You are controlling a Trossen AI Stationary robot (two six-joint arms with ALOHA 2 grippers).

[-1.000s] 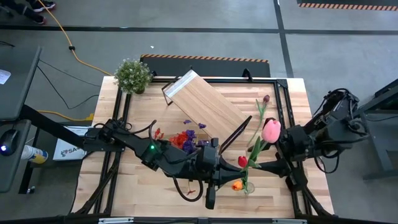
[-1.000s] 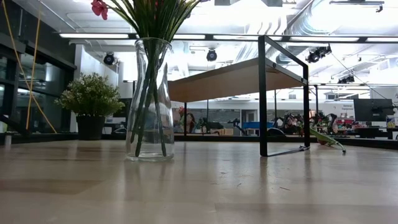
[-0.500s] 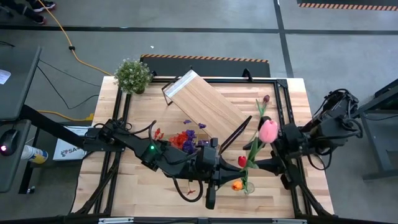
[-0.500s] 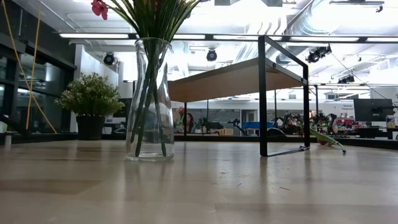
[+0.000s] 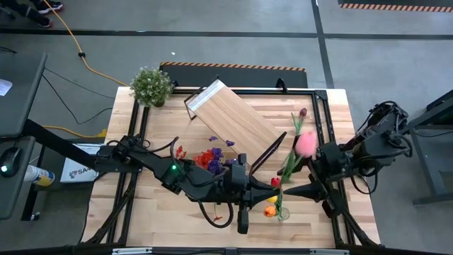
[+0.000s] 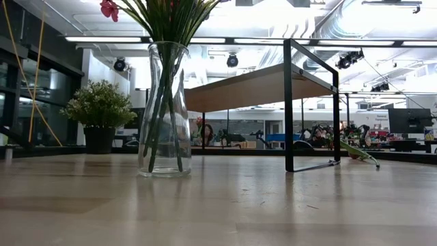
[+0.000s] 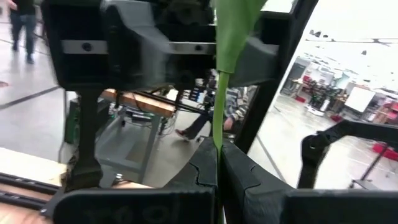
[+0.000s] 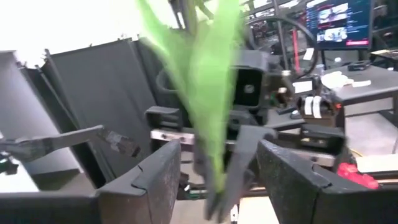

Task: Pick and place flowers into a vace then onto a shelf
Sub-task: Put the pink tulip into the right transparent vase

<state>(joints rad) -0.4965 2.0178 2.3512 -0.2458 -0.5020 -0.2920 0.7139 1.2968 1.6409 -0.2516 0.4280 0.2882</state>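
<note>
1. Two grippers meet over the near right part of the table (image 5: 141,212), beside a small clear vase (image 5: 281,212) standing near the front edge with an orange tulip (image 5: 270,211) and a red tulip (image 5: 275,183) by it.
2. Left gripper (image 5: 258,193): its fingers (image 7: 205,168) are pressed fully together, pinching one green stem (image 7: 217,118) between them.
3. Right gripper (image 5: 301,185): its fingers (image 8: 158,180) stand partly apart with a blurred green stem and leaves (image 8: 208,74) between them. Whether the pads press on the stem cannot be told. That stem carries one pink tulip (image 5: 305,144).
4. One taller glass vase (image 6: 164,109) stands close to the low camera, filled with green stems and one red blossom (image 6: 108,8); in the high view red and purple flowers (image 5: 212,157) show beside the left arm.
5. One dark maroon tulip (image 5: 302,113) lies on the table farther back, to the right of the shelf.
6. One shelf (image 5: 230,120), a light-wood board on black frame legs, stands at an angle in the middle of the table, with no flowers on it.
7. One bushy potted plant (image 5: 151,86) sits at the far left corner.
</note>
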